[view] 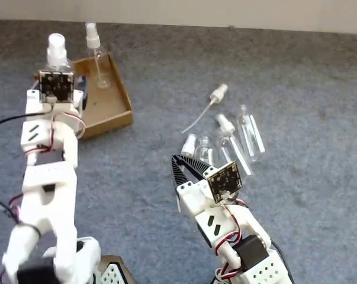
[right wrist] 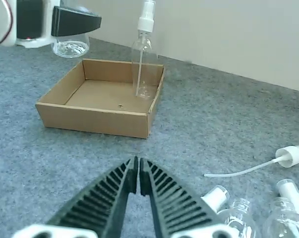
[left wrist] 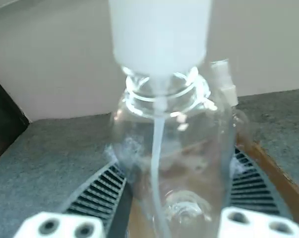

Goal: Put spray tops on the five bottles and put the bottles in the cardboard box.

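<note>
Gripping capped bottle (left wrist: pixel 175 124) w/ left end effector (left wrist: pixel 176 166), cardboard box (view: pixel 104 125) wall just below; risking tipping on release. Holding right end effector (right wrist: pixel 138 181) closed, empty.

Tan-brown cardboard box (right wrist: pixel 94 119) there, sitting on a mottled grey counter (view: pixel 296 77). The bottle (left wrist: pixel 174 148) is see-through clear, its spray top (left wrist: pixel 159 29) plain white. Right gripper (right wrist: pixel 139 181): black, ribbed.
</note>
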Motion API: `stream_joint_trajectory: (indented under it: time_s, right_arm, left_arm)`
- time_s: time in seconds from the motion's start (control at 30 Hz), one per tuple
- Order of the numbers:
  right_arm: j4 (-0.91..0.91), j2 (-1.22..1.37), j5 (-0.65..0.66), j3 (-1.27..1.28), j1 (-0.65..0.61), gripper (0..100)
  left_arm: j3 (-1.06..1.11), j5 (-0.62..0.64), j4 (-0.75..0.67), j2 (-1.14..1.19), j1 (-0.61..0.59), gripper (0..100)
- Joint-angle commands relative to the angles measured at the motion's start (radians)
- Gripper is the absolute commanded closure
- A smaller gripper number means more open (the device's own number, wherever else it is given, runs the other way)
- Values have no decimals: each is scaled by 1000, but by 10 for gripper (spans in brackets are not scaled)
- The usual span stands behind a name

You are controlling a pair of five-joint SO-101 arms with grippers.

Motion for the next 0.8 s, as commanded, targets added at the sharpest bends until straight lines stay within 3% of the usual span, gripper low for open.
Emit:
stream_joint_trajectory:
  time_s: [0.0,0.13,0.37,0.77]
  right_arm:
    - [-19,-4,-2,102,19,995]
    - [-19,-4,-2,102,19,995]
    - [-19,-4,-2,102,19,995]
    - [-19,-4,-2,102,19,995]
  left_arm:
    - [-159,-6,-72,188,-45,819]
    - [-266,11,-74,352,-50,819]
    - [-452,258,-74,561,-101,819]
    - [-676,259,-74,842,-137,819]
